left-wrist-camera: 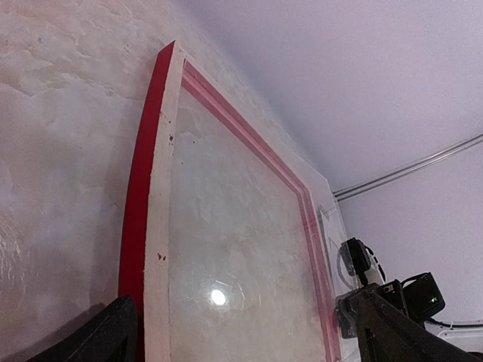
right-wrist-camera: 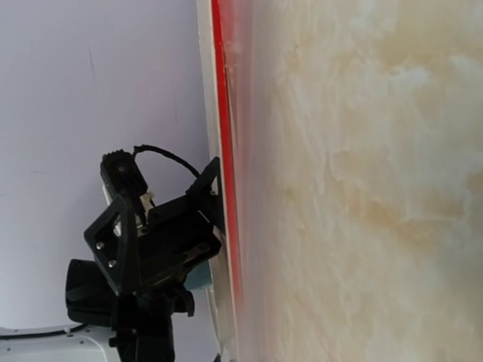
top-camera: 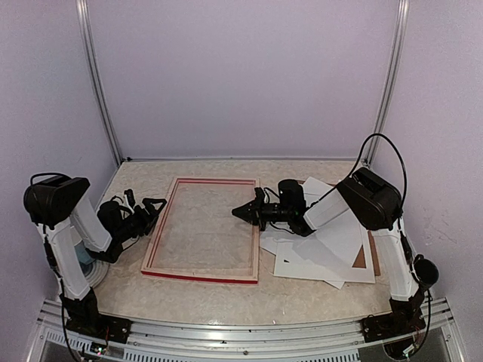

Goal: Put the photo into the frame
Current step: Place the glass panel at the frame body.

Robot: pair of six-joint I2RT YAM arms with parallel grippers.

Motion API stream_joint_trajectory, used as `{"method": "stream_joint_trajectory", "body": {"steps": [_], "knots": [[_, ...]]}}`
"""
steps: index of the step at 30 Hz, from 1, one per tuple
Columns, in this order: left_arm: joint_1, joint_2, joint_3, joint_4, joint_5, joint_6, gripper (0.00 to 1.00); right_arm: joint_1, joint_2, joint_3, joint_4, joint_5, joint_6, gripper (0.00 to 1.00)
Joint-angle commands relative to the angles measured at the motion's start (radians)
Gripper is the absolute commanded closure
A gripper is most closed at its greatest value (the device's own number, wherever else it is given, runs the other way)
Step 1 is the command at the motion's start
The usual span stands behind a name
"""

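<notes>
The frame [top-camera: 202, 228] lies flat on the table with its pale wood back up, red showing along its edges; the table shows through its clear pane. It also fills the left wrist view [left-wrist-camera: 158, 226] and shows edge-on in the right wrist view [right-wrist-camera: 225, 151]. My left gripper [top-camera: 143, 204] is open and empty at the frame's left rail, its fingertips [left-wrist-camera: 113, 332] spread wide. My right gripper [top-camera: 240, 213] hovers over the frame's right rail, looks shut and holds nothing. White sheets [top-camera: 332, 241] lie piled under the right arm. No printed side shows, so I cannot tell which is the photo.
A brown backing panel [top-camera: 373, 255] pokes out from under the white sheets at the right. The booth's lilac walls and metal posts [top-camera: 102, 90] close in the table at the back and sides. A teal-and-white object [top-camera: 84, 264] lies by the left arm's base.
</notes>
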Motion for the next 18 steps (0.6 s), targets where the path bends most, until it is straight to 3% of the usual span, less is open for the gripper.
{"method": "stream_joint_trajectory", "body": {"steps": [1,18], "knots": [[-0.007,0.03,-0.012,-0.017,0.047,-0.015,0.01,0.03,0.027,0.02,0.078,0.012,0.062,1.0],[-0.009,0.037,-0.012,-0.015,0.044,-0.017,0.01,0.044,-0.004,0.016,0.081,0.0,0.091,1.0]]}}
